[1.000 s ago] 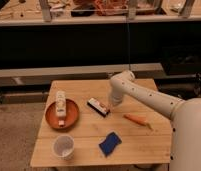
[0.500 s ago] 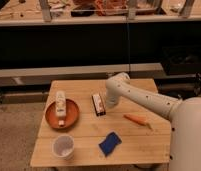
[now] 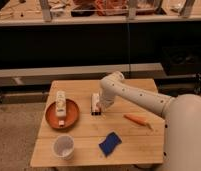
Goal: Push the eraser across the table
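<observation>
jaws [image 3: 101, 103] beside eraser [image 3: 95, 104], lengthwise front-to-back

No writing, label or number can be read anywhere; the claw [image 3: 101, 106] at mid-table bears none.

On the table [image 3: 84, 147], the end effector [image 3: 102, 106] sits just right of the eraser [image 3: 95, 104].

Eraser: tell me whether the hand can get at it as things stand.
Probably yes. The hand is down at the eraser's right side on the table, with nothing between them. The plate with the bottle on it sits apart on its left.
</observation>
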